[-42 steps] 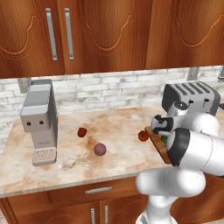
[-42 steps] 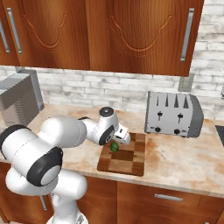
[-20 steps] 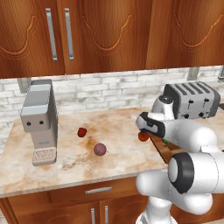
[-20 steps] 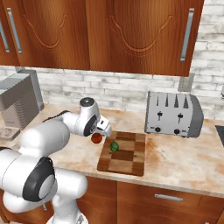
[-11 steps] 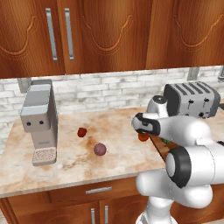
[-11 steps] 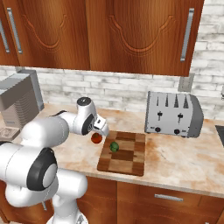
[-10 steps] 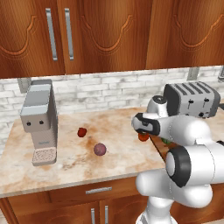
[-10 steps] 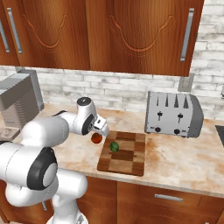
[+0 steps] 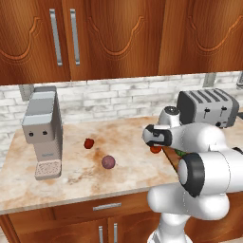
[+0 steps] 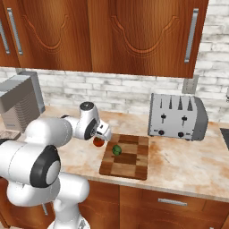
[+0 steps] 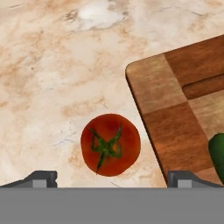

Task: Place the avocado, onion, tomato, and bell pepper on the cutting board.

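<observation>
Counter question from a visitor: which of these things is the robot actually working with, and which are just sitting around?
Part of the job:
- tomato, on the counter beside the board
- avocado, on the cutting board
- onion, on the counter
- bell pepper, on the counter
- the open tool, above the tomato

Just lying about:
- toaster
- coffee machine

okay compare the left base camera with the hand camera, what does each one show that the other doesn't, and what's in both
Left base view alone: the onion and bell pepper lying apart on the counter, the coffee machine, the toaster.

Hand view alone: the tomato's green stem star, the cutting board corner with the avocado on it.

Both: the tomato on the counter beside the board, the open gripper above it.
</observation>
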